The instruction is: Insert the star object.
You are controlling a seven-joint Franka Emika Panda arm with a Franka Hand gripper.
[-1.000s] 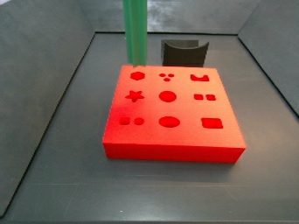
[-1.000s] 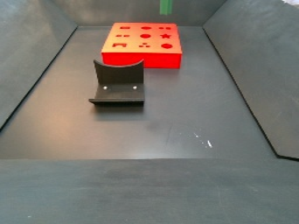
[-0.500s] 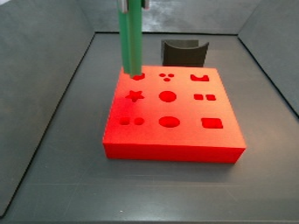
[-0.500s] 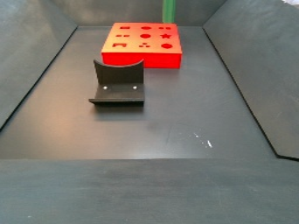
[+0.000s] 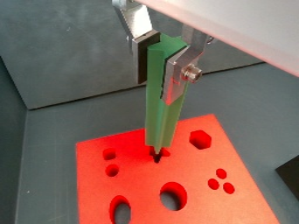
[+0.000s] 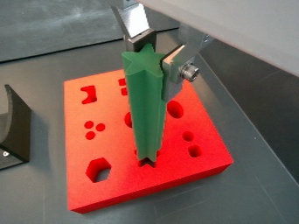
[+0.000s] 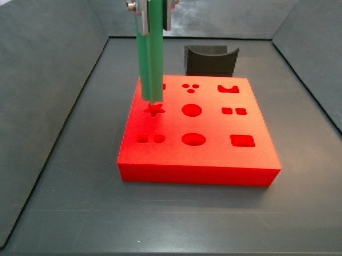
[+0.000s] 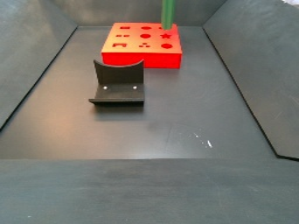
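My gripper (image 5: 162, 54) is shut on the star object (image 5: 163, 105), a long bright green rod with a star-shaped end (image 6: 145, 105). It hangs upright over the red block (image 7: 198, 133). In both wrist views its lower tip meets the block's top at a hole (image 5: 156, 157). In a side view the rod (image 7: 152, 55) comes down onto the star hole (image 7: 154, 109) on the block's left side. In a side view only the rod's lower part (image 8: 169, 13) shows above the block (image 8: 143, 44). The gripper (image 7: 151, 6) sits at the frame's upper edge there.
The red block has several other shaped holes (image 7: 195, 139). The dark fixture (image 8: 118, 82) stands on the floor apart from the block, and shows behind it in a side view (image 7: 210, 58). Grey walls (image 7: 80, 70) ring the dark floor.
The gripper has carried the green rod straight down; its tip went from higher above the block to the star hole.
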